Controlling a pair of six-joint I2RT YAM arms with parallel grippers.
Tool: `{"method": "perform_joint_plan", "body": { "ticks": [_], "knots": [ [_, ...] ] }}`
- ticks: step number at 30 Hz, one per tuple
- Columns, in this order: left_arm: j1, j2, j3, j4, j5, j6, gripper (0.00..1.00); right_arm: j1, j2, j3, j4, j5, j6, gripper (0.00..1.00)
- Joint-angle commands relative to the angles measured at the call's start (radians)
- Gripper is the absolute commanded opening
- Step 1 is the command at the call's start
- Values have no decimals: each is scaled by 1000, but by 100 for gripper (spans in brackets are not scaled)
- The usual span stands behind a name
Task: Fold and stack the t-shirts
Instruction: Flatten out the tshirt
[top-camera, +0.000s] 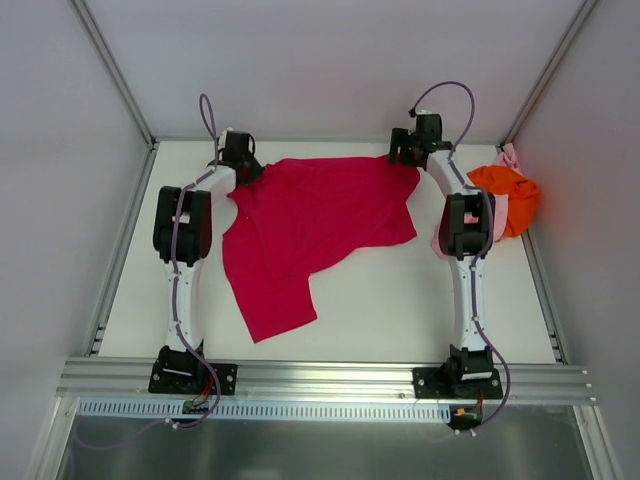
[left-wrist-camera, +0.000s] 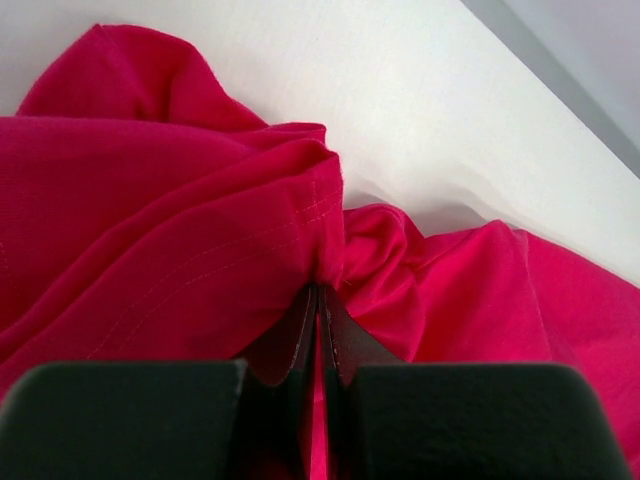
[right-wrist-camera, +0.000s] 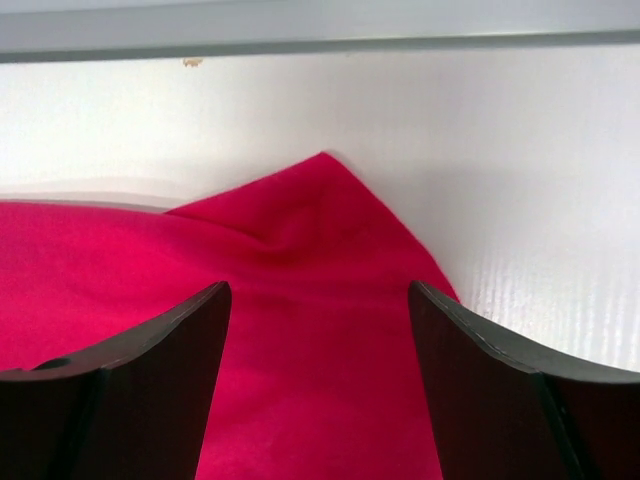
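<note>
The crimson t-shirt (top-camera: 310, 225) lies spread and rumpled across the middle of the table. My left gripper (top-camera: 243, 160) sits at its far left corner and is shut on a bunched fold of the crimson cloth (left-wrist-camera: 250, 250); the fingers (left-wrist-camera: 322, 300) pinch it. My right gripper (top-camera: 410, 152) hangs over the shirt's far right corner, open, with the crimson corner (right-wrist-camera: 320, 300) lying flat between its fingers. The orange t-shirt (top-camera: 508, 192) lies bunched at the far right, on top of the pale pink t-shirt (top-camera: 510, 158), which is mostly hidden.
The white table (top-camera: 400, 310) is bounded by a metal frame, with a rail (right-wrist-camera: 320, 25) along the back edge close to my right gripper. Grey walls stand at the left, back and right. The front rail (top-camera: 320, 375) carries both arm bases.
</note>
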Motion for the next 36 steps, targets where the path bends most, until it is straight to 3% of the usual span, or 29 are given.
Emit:
{"method": "perform_joint_plan", "body": {
  "ticks": [1,6,17,30,36],
  "knots": [
    [-13,-75,-11,24,22,31,0,5,-88,23,72,43,-41,76],
    [-13,-78,-19,42,25,35,0,8,-30,128,11,38,-46,79],
    [-13,-110,-65,85,45,29,0,13,18,150,-2,23,-52,82],
    [-13,-136,-112,130,87,11,0,5,19,110,-16,-134,101,83],
    [-13,-153,-140,148,91,5,0,-25,30,67,16,-189,265,82]
  ]
}}
